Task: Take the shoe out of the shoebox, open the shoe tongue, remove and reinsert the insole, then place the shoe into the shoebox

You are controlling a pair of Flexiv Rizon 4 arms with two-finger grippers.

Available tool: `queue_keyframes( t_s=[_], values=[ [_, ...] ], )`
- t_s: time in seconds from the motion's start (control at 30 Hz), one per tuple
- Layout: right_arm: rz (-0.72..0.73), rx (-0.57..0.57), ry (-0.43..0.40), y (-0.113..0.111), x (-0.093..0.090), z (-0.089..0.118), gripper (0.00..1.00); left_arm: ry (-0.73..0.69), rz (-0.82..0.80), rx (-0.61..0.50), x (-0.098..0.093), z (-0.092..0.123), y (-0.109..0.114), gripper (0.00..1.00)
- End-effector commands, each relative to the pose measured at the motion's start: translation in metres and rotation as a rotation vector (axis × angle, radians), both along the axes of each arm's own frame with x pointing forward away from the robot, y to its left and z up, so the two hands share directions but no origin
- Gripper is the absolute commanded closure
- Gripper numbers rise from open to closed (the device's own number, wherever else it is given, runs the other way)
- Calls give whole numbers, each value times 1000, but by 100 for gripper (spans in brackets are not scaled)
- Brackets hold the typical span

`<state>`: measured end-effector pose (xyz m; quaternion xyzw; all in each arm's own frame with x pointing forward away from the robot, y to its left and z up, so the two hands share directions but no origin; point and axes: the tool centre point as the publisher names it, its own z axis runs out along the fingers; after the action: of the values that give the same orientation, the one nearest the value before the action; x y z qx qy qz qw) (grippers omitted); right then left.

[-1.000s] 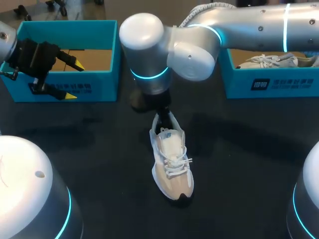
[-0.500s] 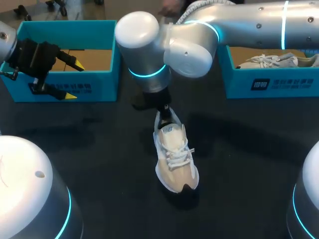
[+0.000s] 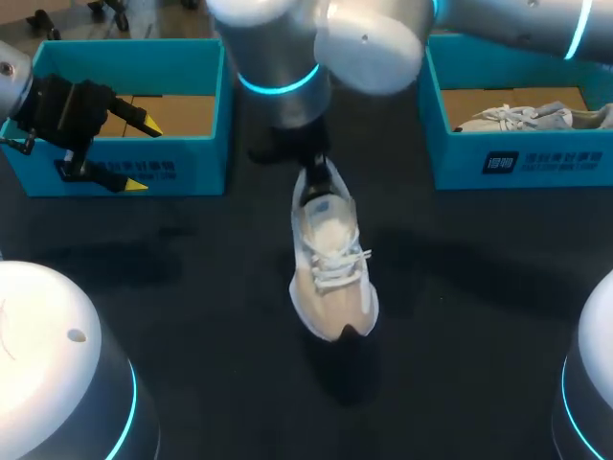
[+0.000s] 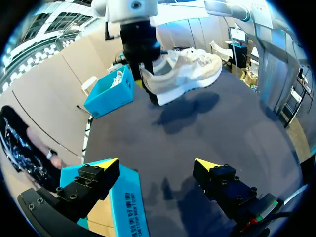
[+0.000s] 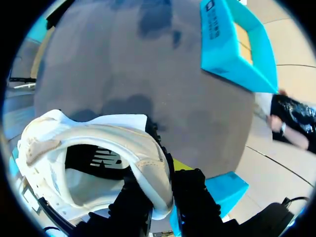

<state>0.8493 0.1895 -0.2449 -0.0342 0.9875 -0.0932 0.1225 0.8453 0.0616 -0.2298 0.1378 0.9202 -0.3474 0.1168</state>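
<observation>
A: Where's the shoe [image 3: 330,264]?
B: Off the surface [image 3: 192,287], hanging from the right gripper [image 5: 157,195], which is clamped on the heel collar. The long axis runs from the heel at the gripper to the toe, which points back at the robot.
A: Left gripper [image 3: 144,153]?
B: Wide open and empty, at the front wall of the left shoebox [image 3: 196,168], well apart from the shoe. Laces face up, so the tongue looks reachable from above.

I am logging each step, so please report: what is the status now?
Right gripper shut on shoe at its heel, shoe held off the table. Left gripper open, empty, by the left shoebox. Nothing seen in the way.
</observation>
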Motion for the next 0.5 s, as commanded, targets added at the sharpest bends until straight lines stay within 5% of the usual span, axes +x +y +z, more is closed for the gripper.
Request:
queue_keyframes(
  t_s=[0.03, 0.5],
  values=[
    [4, 11, -20, -16, -10, 54, 100, 1, -1, 4, 0, 0, 0, 0],
    [65, 34, -49, -23, 0, 107, 100, 1, -1, 4, 0, 0, 0, 0]
  ],
)
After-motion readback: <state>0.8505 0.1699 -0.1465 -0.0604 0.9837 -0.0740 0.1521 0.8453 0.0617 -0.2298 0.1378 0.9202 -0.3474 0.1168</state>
